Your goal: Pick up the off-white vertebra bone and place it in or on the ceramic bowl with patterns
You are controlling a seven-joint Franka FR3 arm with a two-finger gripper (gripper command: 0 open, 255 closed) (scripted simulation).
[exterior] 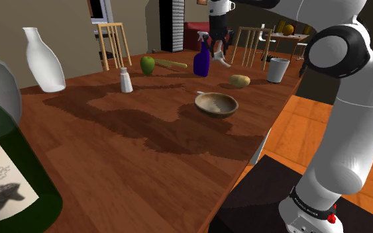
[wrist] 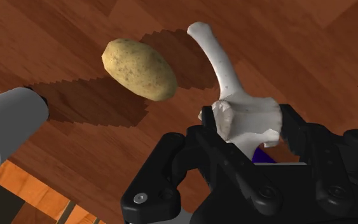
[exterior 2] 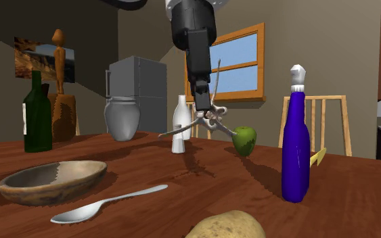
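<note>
My black gripper (exterior: 216, 47) hangs well above the table's far side, shut on the off-white vertebra bone (exterior: 224, 60). In the second exterior view the bone (exterior 2: 212, 122) dangles from the gripper (exterior 2: 205, 103), its thin spines sticking out sideways, clear of the tabletop. The wrist view has the bone (wrist: 244, 118) clasped between both fingers of the gripper (wrist: 246, 137), one long process pointing away. The brown and grey patterned bowl (exterior: 216, 104) sits on the wooden table nearer the stand; this bowl (exterior 2: 52, 181) is empty.
A blue bottle (exterior: 202, 61) stands just left of the gripper, with a potato (exterior: 239, 81) and a white cup (exterior: 277, 69) to its right. A spoon (exterior 2: 107, 203) lies by the bowl. A green apple (exterior: 148, 64), a shaker (exterior: 125, 80), a white vase (exterior: 44, 59) and a wine bottle (exterior: 6, 179) stand leftward.
</note>
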